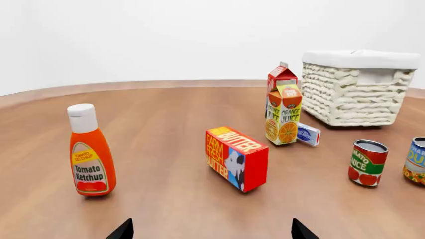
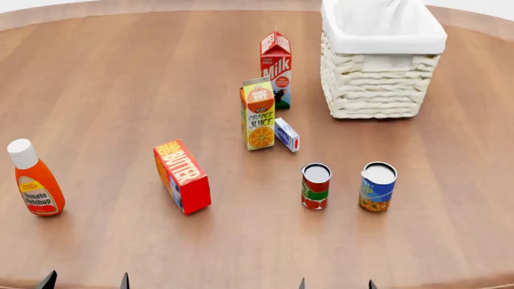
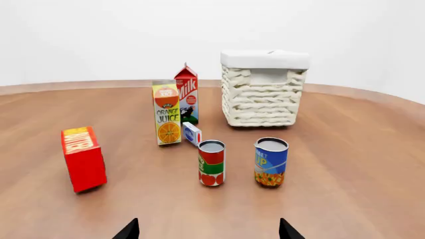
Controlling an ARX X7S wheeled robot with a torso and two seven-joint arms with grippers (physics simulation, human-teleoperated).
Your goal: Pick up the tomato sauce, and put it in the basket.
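The tomato sauce can [image 2: 316, 186], red and green with a grey lid, stands upright on the wooden table; it also shows in the right wrist view [image 3: 212, 163] and the left wrist view [image 1: 367, 163]. The cream wicker basket [image 2: 377, 90] with a white liner stands at the back right, also seen in the right wrist view [image 3: 262, 94] and the left wrist view [image 1: 352, 94]. My left gripper [image 2: 86, 282] and right gripper [image 2: 336, 284] sit at the near table edge, both open and empty. Only their dark fingertips show.
A blue-and-yellow can [image 2: 377, 186] stands right of the tomato sauce. An orange juice carton [image 2: 258, 114], a milk carton [image 2: 275, 69] and a small blue-white box [image 2: 287, 135] stand behind it. A red butter box [image 2: 182, 176] and a ketchup bottle [image 2: 34, 179] are to the left.
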